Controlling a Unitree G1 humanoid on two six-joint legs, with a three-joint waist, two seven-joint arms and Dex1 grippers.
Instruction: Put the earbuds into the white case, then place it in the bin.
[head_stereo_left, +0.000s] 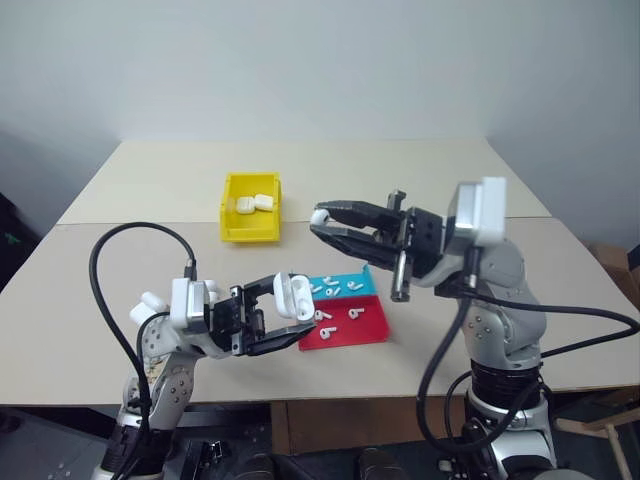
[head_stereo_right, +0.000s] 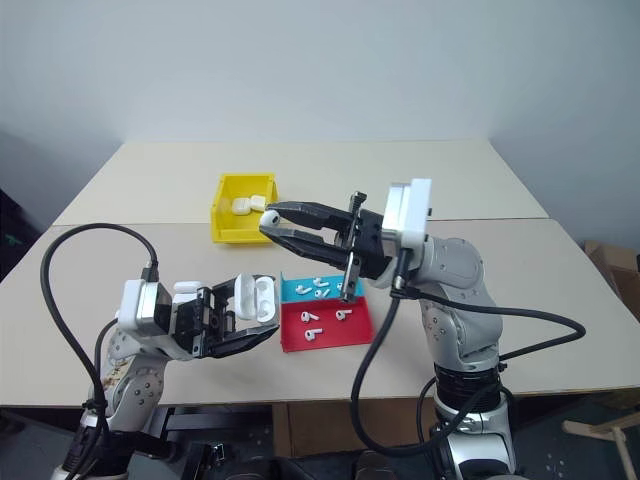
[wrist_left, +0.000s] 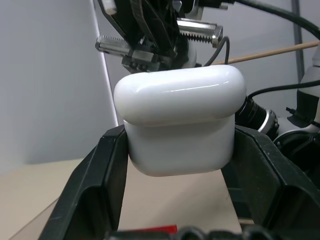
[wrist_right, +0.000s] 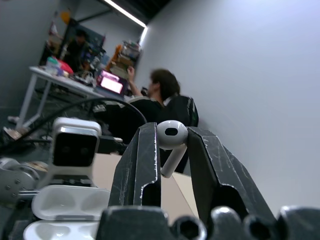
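Above tray | L end effector (head_stereo_left: 290, 318) clamps glossy case (head_stereo_left: 293, 296) | R end effector (head_stereo_left: 322, 222) pinches stemmed earbud (wrist_right: 171, 140)

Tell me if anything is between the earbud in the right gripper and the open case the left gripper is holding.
Nothing visible. The right gripper pinches an earbud above the white case, which the left gripper holds with its lid open; only open air separates them.

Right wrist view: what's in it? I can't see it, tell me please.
The right end effector pinches a white earbud between its black fingertips. Below it, an open white case waits, and a person sits at a desk in the background.
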